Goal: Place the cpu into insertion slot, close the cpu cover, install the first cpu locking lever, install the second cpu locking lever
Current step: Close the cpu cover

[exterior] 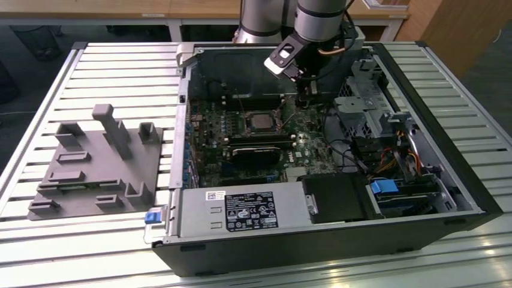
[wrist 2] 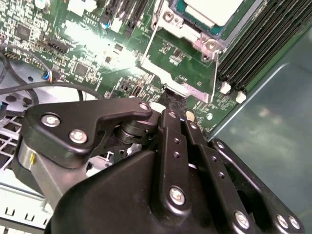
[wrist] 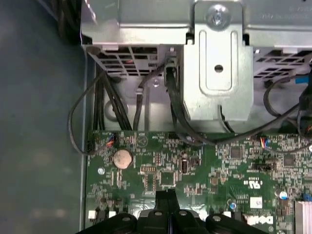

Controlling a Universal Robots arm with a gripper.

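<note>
Fingers [wrist 2: 171, 131] of the gripper [wrist 2: 175, 100] are drawn tight together with nothing visible between them. Their tip is down at the green motherboard [wrist 2: 97, 53], just beside the insertion slot [exterior: 244, 115]. The cpu [wrist 2: 212, 9] lies seated in that slot, near the tip but apart from it, with the silvery cpu cover [wrist 2: 192, 27] lying around it. One cpu, one slot and one cover show. Two thin wire levers [wrist 2: 151, 43] run along the socket's sides, and one coin cell [wrist: 122, 158] sits on the board. The open black computer case [exterior: 320, 246] lies on a pale slatted metal table [exterior: 120, 66]. One grey moulded fixture [exterior: 96, 162] sits beside the case, at the exterior view's left. Wooden furniture [exterior: 448, 24] stands behind.
</note>
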